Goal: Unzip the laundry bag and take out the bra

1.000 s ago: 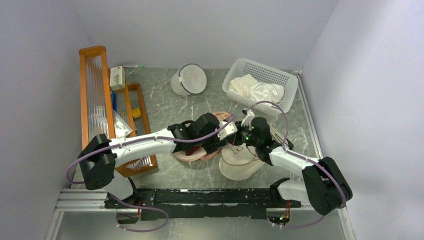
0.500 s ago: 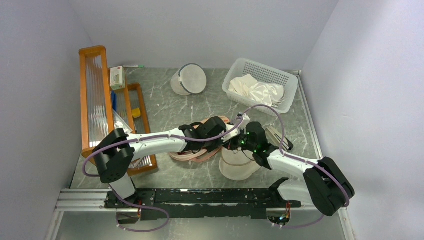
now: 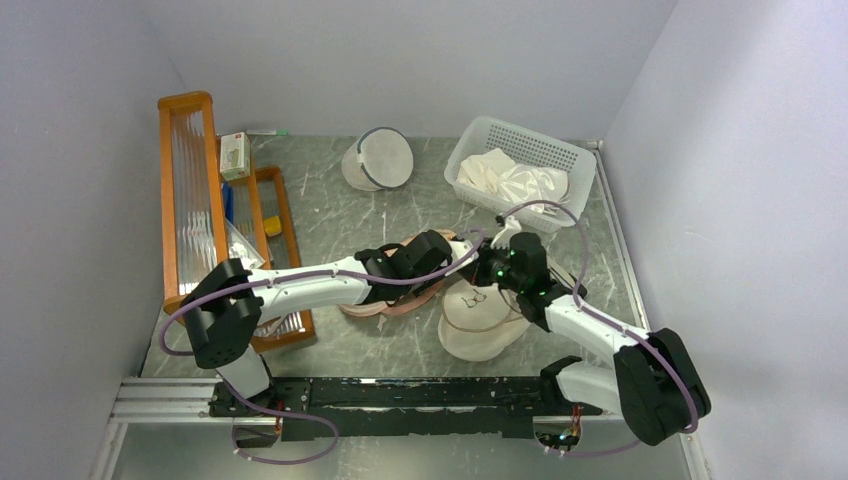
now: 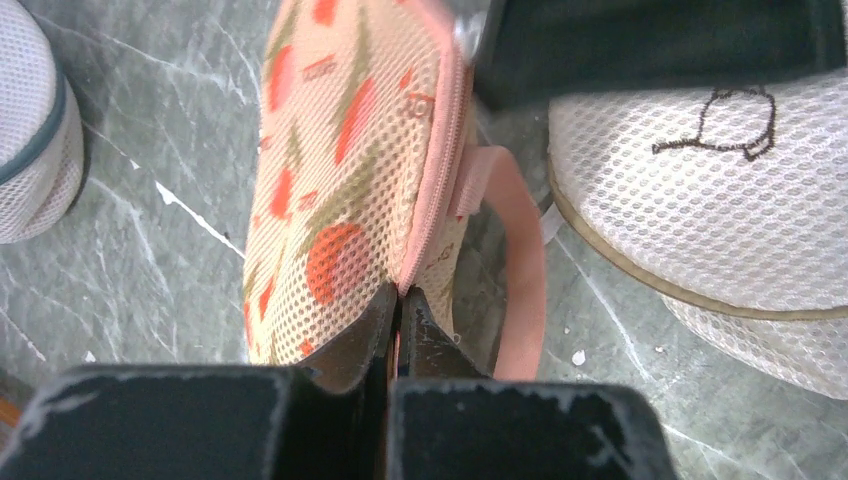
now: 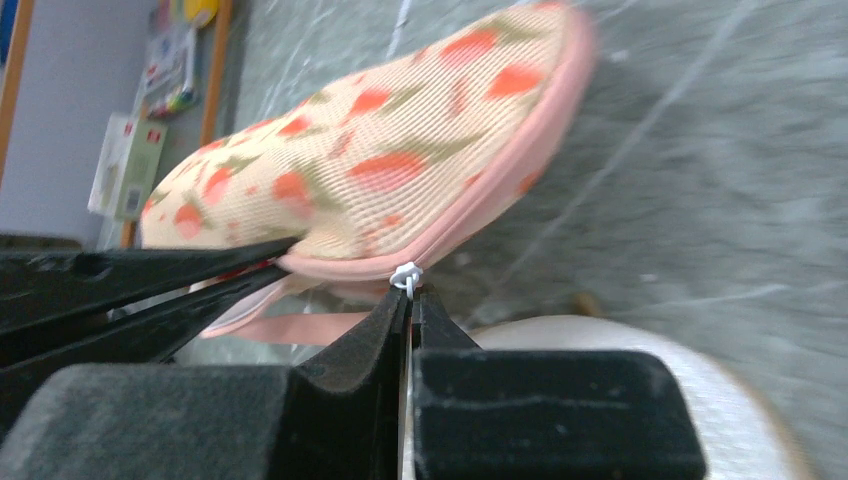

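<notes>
Laundry bag (image 4: 335, 190): peach carrot-print mesh, pink trim

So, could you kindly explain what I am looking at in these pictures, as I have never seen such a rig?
Two robot arms are bolted to a grey table. One picture looks down from above; the other two come from cameras on the wrists. Both arms work on a peach laundry bag with red print. The left hand is pinched shut on its pink zipper seam; the right hand is shut on the small white zipper pull. Beside it lies a round cream pouch; behind is a white basket, and at the left are wooden trays.
</notes>
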